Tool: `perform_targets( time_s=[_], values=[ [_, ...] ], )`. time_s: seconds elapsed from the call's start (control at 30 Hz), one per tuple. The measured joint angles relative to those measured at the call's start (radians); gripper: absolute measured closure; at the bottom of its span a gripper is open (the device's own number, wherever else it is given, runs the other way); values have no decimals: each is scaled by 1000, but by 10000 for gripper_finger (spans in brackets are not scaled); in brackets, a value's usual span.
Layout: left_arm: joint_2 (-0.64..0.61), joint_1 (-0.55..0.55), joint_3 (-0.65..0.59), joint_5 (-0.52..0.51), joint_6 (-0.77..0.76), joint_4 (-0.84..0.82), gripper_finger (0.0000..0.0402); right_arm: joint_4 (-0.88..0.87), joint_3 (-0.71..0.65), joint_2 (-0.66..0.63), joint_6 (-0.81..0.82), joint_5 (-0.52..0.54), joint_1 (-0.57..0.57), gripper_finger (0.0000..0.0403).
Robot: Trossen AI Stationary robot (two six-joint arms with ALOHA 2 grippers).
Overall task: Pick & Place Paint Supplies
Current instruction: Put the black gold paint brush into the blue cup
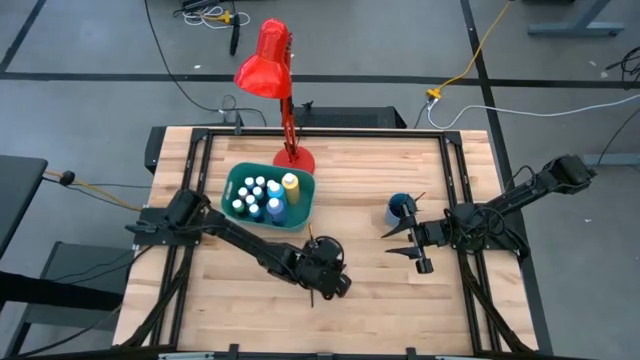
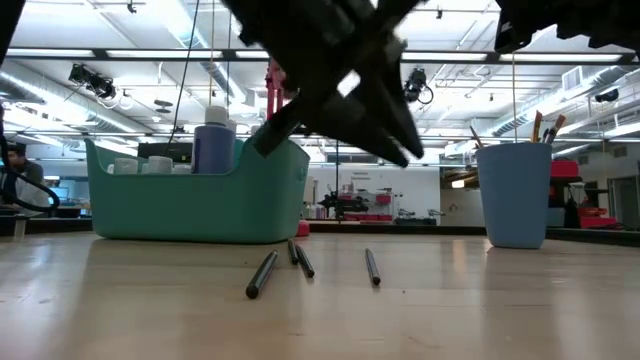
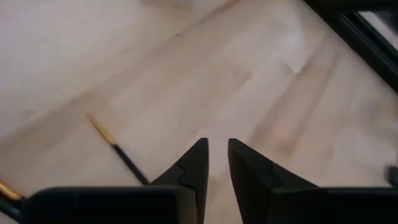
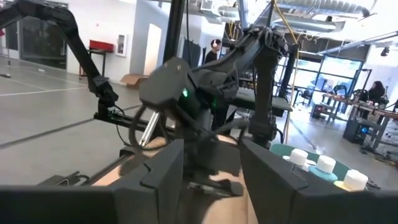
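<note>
Four thin dark brushes lie flat on the wooden table in the low view (image 2: 262, 272), (image 2: 300, 259), (image 2: 372, 266). One dark-handled brush (image 3: 118, 148) lies beside my left gripper's fingers in its wrist view. My left gripper (image 3: 217, 160) hangs above the table near the front middle (image 1: 326, 282), tilted down, open by a narrow gap with nothing in it. The white-capped paint bottles and a yellow bottle (image 1: 290, 184) stand in the teal bin (image 1: 236, 180). My right gripper (image 1: 394, 242) waits open near the blue cup (image 1: 400, 210).
A red desk lamp (image 1: 270, 60) stands on its base (image 1: 294, 160) behind the bin. The blue cup (image 2: 515, 195) holds several brushes upright. Bare wood lies along the table's near edge (image 1: 400, 320). Black rails frame the table's sides.
</note>
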Motion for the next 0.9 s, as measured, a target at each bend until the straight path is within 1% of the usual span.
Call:
perform_targets(
  time_s=[0.07,0.17,0.3,0.4,0.47,0.63,0.73,0.8,0.9],
  values=[
    [0,-13,18,31,-5,-29,343,8,0,2,0,1,0,234],
    [0,-35,35,55,-59,-148,362,47,0,23,0,-13,-1,234],
    [-1,-76,37,29,-134,-280,389,113,1,98,-3,-82,-7,234],
    [0,-108,38,-9,-198,-332,395,96,41,173,-8,-89,-26,234],
    [0,-126,38,-24,-253,-364,391,20,98,230,-20,-112,-43,234],
    [0,-159,38,-24,-418,-496,377,-313,302,399,-29,-196,-77,234],
    [0,-182,31,-17,-510,-551,377,-483,402,519,-75,-263,-88,234],
    [0,-199,27,-25,-547,-570,381,-529,450,599,-114,-293,-91,234],
    [0,-221,27,-80,-575,-573,388,-531,504,715,-176,-288,-91,234]
  ],
)
